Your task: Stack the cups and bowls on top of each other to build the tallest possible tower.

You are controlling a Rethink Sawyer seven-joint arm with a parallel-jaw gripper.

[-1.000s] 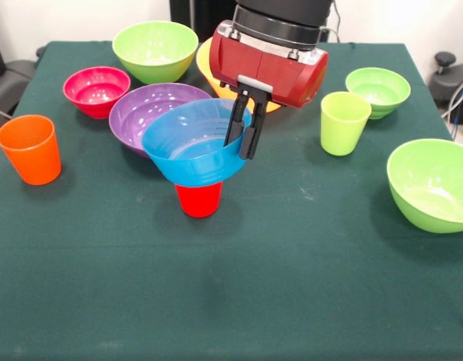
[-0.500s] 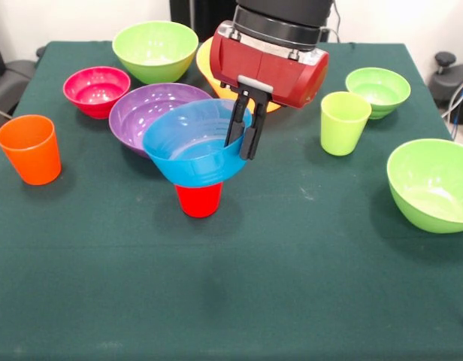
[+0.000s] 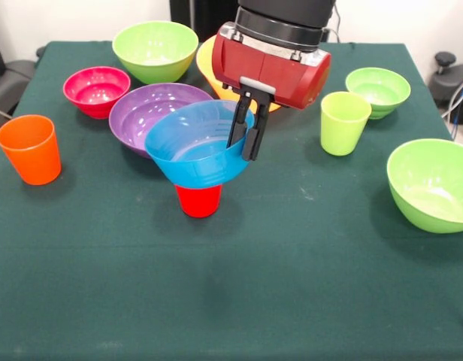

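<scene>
1. Blue bowl (image 3: 195, 150) is held in the air, hiding the upper part of the upright red cup (image 3: 199, 200) near the middle of the table, and it leans a little.
2. Gripper (image 3: 246, 139) has its two black fingers (image 3: 237, 124) clamped over the bowl's rim on the side nearest the lime green cup (image 3: 343, 122) (one inside, one outside).
3. To finish this step well, I would level the bowl and centre it over the cup before letting go, then lift straight up so the rim is not dragged sideways.
4. Dark green cloth (image 3: 307, 286) covers the table; its near half is bare.
5. Purple bowl (image 3: 145, 113) lies just behind the red cup, so there is little room there; the orange cup (image 3: 30, 148) stands well apart.
</scene>
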